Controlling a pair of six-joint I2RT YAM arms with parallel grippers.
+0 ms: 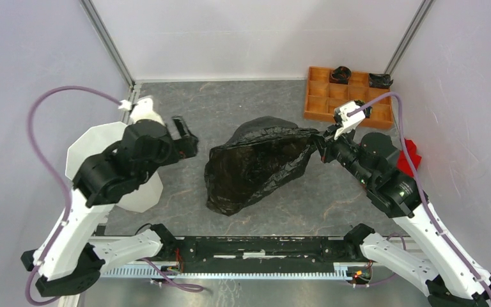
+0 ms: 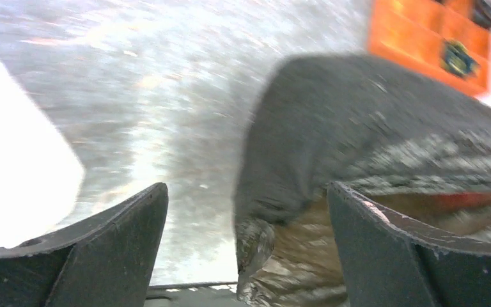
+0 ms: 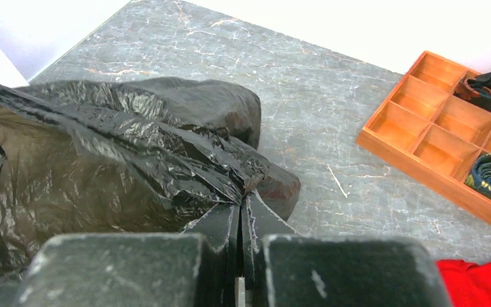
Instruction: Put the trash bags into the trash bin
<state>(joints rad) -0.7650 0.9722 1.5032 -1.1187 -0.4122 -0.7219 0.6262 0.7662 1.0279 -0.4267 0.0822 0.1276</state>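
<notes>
One trash bag (image 1: pixel 256 166) centre, bin (image 1: pixel 82 152) left, orange tray (image 1: pixel 323 102), red cloth (image 1: pixel 413 153) right

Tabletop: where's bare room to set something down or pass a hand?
Bare: the far strip between trash bag and back wall, left of the orange tray; the near strip between bag and base rail. Crowded: white bin left, red cloth right.

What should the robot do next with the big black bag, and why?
Probably move the left gripper rightward to the left side of the trash bag and close on it. Its jaws stand open, short of the bag, while the right gripper is shut on the bag's right end. Two grips should help carry it to the trash bin.
</notes>
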